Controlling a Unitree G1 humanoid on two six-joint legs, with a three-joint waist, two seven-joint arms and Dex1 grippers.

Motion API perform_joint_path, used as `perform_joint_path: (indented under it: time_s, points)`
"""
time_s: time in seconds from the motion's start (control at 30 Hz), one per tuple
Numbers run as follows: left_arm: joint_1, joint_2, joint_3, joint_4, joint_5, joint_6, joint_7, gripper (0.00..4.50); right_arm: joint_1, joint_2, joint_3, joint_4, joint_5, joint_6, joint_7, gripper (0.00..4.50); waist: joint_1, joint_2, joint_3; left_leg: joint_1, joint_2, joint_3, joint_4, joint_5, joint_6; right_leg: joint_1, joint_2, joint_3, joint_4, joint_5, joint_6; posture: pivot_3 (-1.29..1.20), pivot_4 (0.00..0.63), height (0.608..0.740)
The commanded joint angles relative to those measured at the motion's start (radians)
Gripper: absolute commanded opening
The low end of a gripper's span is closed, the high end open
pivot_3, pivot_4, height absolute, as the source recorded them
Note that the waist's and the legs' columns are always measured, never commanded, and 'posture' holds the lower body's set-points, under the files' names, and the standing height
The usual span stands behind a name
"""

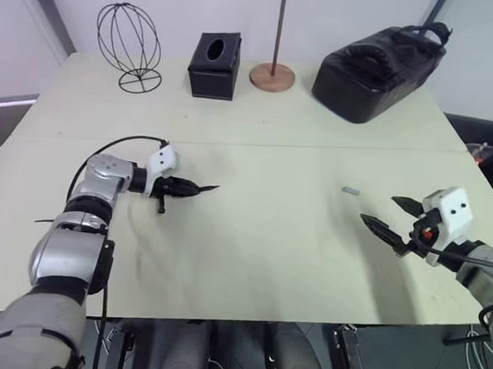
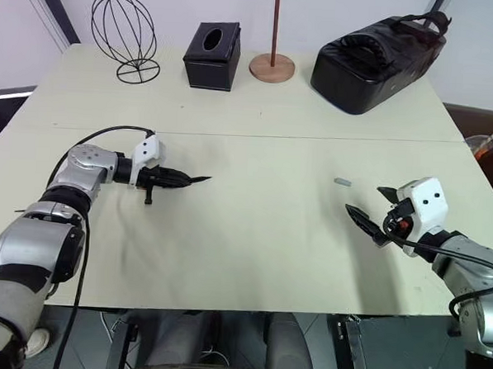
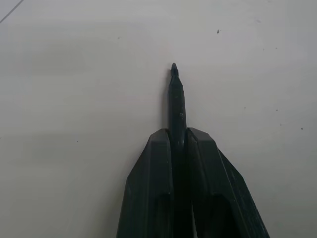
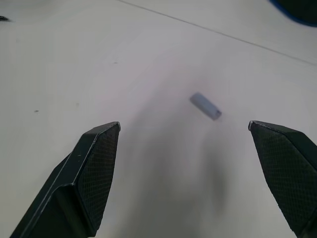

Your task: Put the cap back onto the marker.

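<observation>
My left end effector [image 1: 198, 188] is clamped on the marker [image 3: 176, 106], tip pointing to 3 o'clock; my right end effector [image 4: 184, 130] gapes wide above the cap [image 4: 205, 106] lying loose on the worktop [image 1: 268, 252]. A careless pinch could roll the cap away.

A pale worktop [image 1: 251, 259] is stretching across the room, with a faint seam running across it; along its far edge a black wire globe-shaped stand [image 1: 130, 44] is sitting at the left; beside it a black tissue box [image 1: 215, 65] is resting; a tall brown wooden rod on a round base [image 1: 273, 74] is standing upright next; a bulky black bag [image 1: 378, 69] is lying at the far right.
</observation>
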Motion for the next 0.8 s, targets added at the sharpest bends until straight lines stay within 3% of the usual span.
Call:
perform_joint_path:
  time_s: [0.03, 0.23, 0.43, 0.63, 0.8]
  points:
    - [-0.032, 0.009, 0.028, -0.038, -0.033, 0.011, -0.063, 0.04, -0.097, -0.016, 0.034, 0.156, -0.081, -0.151, 0.030, 4.32, 0.000, 0.000, 0.000, 0.000, 0.000, 0.001, 0.000, 0.000, 0.000, 0.000, 0.000, 0.000, 0.001, 0.000, 0.000, 0.00, 0.150, 0.740]
    - [-0.069, 0.010, 0.042, -0.246, -0.126, 0.110, -0.224, 0.04, -0.300, -0.033, 0.172, 0.486, -0.194, -0.363, 0.162, 4.32, 0.005, -0.001, 0.001, -0.001, -0.001, 0.001, 0.002, 0.000, 0.000, -0.001, 0.000, 0.000, 0.003, 0.000, 0.000, 0.00, 0.150, 0.740]
    - [0.124, 0.094, 0.023, -0.786, -0.286, 0.388, -0.235, 0.04, -0.469, -0.004, 0.269, 0.748, -0.245, -0.490, 0.275, 4.32, -0.013, 0.001, 0.000, 0.000, 0.001, 0.001, 0.001, 0.000, -0.001, -0.003, 0.000, 0.003, 0.005, -0.001, 0.000, 0.00, 0.150, 0.740]
    - [0.359, 0.207, 0.096, -1.217, -0.402, 0.661, -0.130, 0.04, -0.616, 0.011, 0.304, 1.015, -0.284, -0.577, 0.347, 4.32, -0.027, 0.001, 0.001, 0.000, 0.002, 0.001, 0.001, 0.001, -0.001, -0.003, 0.000, 0.003, 0.006, -0.001, 0.000, 0.00, 0.150, 0.740]
    - [0.494, 0.268, 0.152, -1.398, -0.472, 0.790, -0.030, 0.04, -0.701, 0.049, 0.308, 1.143, -0.291, -0.603, 0.371, 4.32, -0.023, 0.001, 0.001, 0.000, 0.002, 0.000, 0.001, 0.001, -0.001, -0.003, -0.001, 0.003, 0.006, -0.001, -0.001, 0.00, 0.150, 0.740]
